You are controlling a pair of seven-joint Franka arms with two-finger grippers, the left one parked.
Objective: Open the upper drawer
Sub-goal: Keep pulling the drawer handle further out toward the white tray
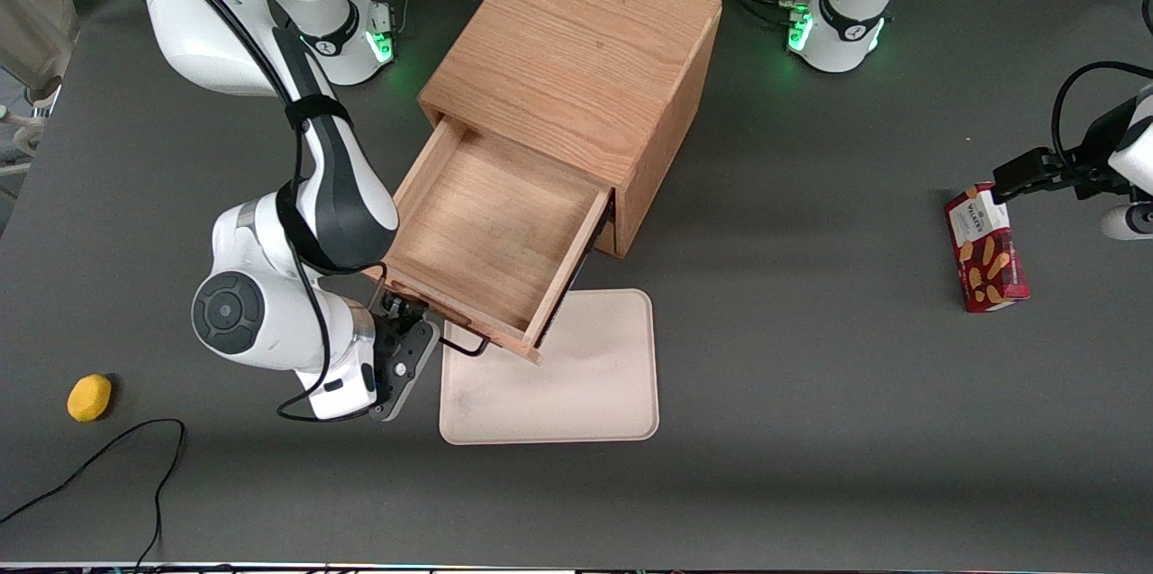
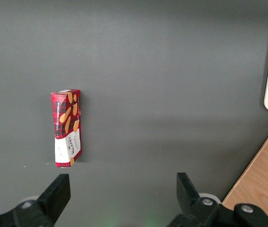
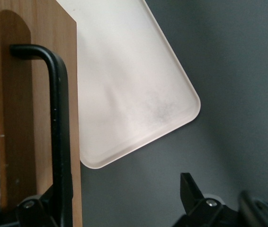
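The upper drawer [image 1: 491, 232] stands pulled far out of the oak cube cabinet [image 1: 576, 60], its shallow wooden box showing nothing inside. Its thin black handle [image 1: 464, 347] [image 3: 58, 132] sits on the drawer front, on the side nearest the front camera. My right gripper [image 1: 416, 322] [image 3: 122, 189] is at that handle, at the end of the drawer front toward the working arm. It is open. The handle bar runs close beside one finger [image 3: 39, 208], while the other finger [image 3: 191, 189] hangs well apart over bare table.
A cream tray [image 1: 549, 376] [image 3: 124, 85] lies on the table under the drawer's front edge. A yellow object [image 1: 89, 397] and a black cable [image 1: 135, 457] lie toward the working arm's end. A red biscuit box [image 1: 986, 248] [image 2: 67, 127] lies toward the parked arm's end.
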